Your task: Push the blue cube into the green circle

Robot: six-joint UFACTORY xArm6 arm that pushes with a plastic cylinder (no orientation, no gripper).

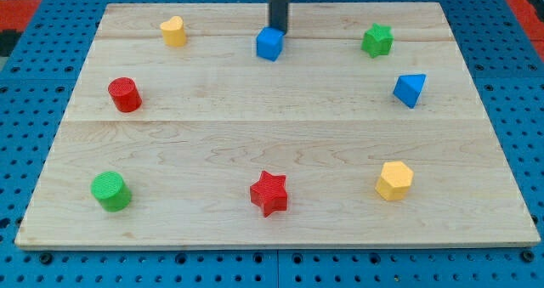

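Observation:
The blue cube (269, 43) sits near the top middle of the wooden board (272, 144). The green circle (111, 191), a short green cylinder, stands at the bottom left of the board. My rod comes down from the view's top, and my tip (279, 31) is just above and slightly right of the blue cube, touching or nearly touching its far edge.
A yellow block (173, 31) is at the top left, a red cylinder (125, 94) at the left, a green star (377, 40) at the top right, a blue triangular block (410, 89) at the right, a yellow hexagon (394, 180) at the bottom right, a red star (269, 193) at the bottom middle.

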